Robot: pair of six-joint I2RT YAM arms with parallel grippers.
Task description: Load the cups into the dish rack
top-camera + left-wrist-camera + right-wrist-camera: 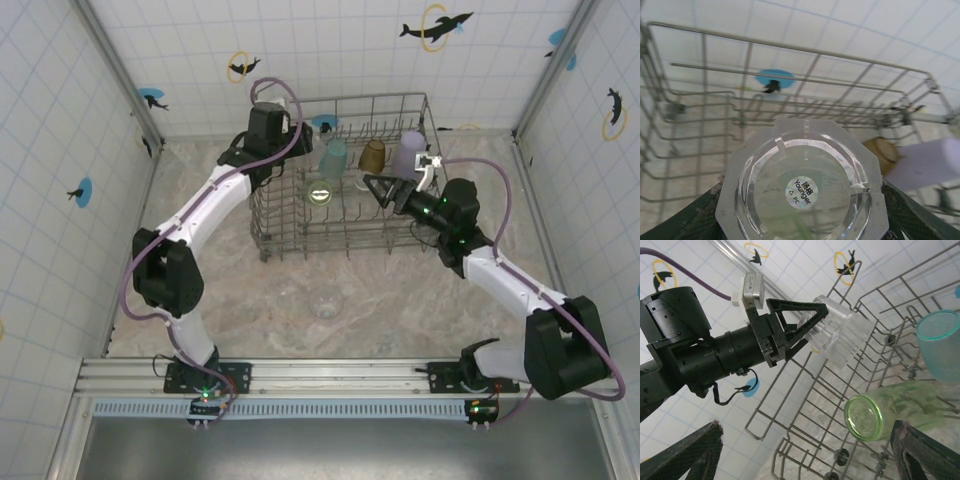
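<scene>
Marbled beige tabletop [420, 290] boxed in by white tiled walls [330, 50] dotted with dolphin stickers [437, 27]; dish rack [290, 235] toward the far side.

Inside the rack, along its far row: teal cup [335, 157], amber cup [372, 155] and lavender cup [408, 152], side by side. Nearer the rack's middle, light green cup [320, 190] leaning upside down.

Over the rack's far left corner, left gripper [810, 322] clamped on a clear cup [842, 335]. Cup tilted, just above the rack's rim, thick base turned toward the left wrist camera, small round sticker [801, 192] at the base's centre.

Over the rack's right half, just in front of the amber and lavender cups, right gripper [383, 190] with fingers spread wide apart.

In front of the rack and well apart from it, second clear cup [325, 300] standing on the bare tabletop.
</scene>
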